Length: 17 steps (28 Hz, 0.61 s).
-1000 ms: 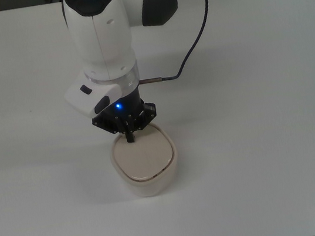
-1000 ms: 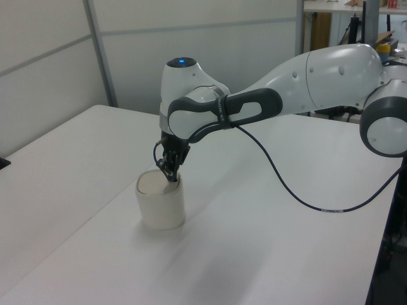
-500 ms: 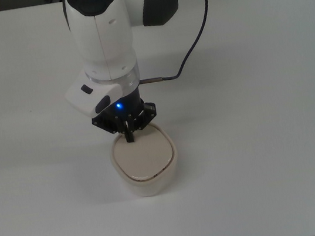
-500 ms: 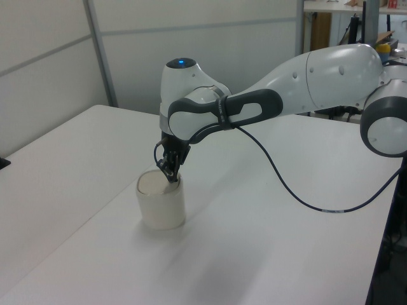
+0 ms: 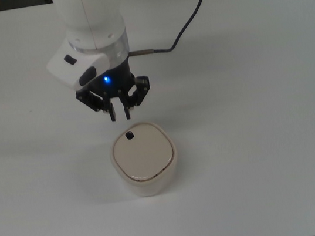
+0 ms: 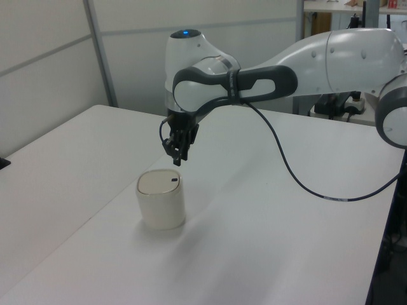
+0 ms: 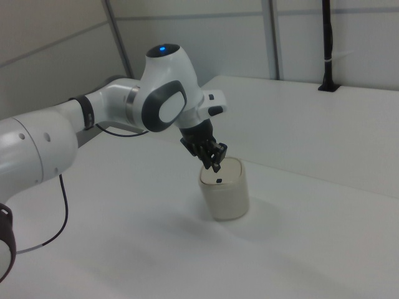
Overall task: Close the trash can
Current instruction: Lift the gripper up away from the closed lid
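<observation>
The cream trash can (image 5: pixel 146 162) stands upright on the white table, also seen in the left view (image 6: pixel 161 204) and the right view (image 7: pixel 225 194). Its lid (image 5: pixel 144 154) lies flat in the rim, with the tiny black knob (image 5: pixel 129 136) at the edge nearest the arm. My gripper (image 5: pixel 120 115) hangs above the table just beyond that knob edge, clear of the can, in the left view (image 6: pixel 177 159) a short way above the lid. Its fingers are slightly apart with nothing between them.
The arm's black cable (image 5: pixel 188 23) loops over the table behind the gripper. The white table (image 5: pixel 267 137) spreads all around the can. A wall panel (image 6: pixel 44 70) rises behind the table's far edge in the left view.
The gripper has stopped pressing on the knob, risen off the lid and drawn back toward the arm's base. The lid lies flat, the knob now uncovered.
</observation>
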Available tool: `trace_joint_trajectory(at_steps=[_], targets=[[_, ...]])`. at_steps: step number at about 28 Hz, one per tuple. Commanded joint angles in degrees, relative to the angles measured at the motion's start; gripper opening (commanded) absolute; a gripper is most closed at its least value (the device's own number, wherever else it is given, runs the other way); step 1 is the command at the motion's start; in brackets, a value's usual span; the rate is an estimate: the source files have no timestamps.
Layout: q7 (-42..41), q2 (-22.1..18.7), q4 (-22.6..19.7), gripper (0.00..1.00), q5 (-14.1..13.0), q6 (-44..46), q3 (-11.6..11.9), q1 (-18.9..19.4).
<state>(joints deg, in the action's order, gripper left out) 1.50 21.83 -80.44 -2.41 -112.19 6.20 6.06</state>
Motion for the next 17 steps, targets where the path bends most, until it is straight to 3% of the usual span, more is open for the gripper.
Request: trace_joint_trajectory(at_steps=[1, 3, 7, 10, 17], targets=[[0.7, -1.96, -1.21, 0.46, 4.34, 6.01, 0.22, 0.0], [0.7, -2.23, -1.21, 0.55, 5.92, 8.38, 0.22, 0.0], [0.61, -2.23, -1.21, 1.0, 8.56, 12.26, 0.22, 0.09], [-0.18, -2.05, -1.21, 1.0, 10.14, 12.26, -0.13, 0.09], [-1.5, -1.97, -1.3, 1.0, 9.53, 12.44, -0.4, 0.09]])
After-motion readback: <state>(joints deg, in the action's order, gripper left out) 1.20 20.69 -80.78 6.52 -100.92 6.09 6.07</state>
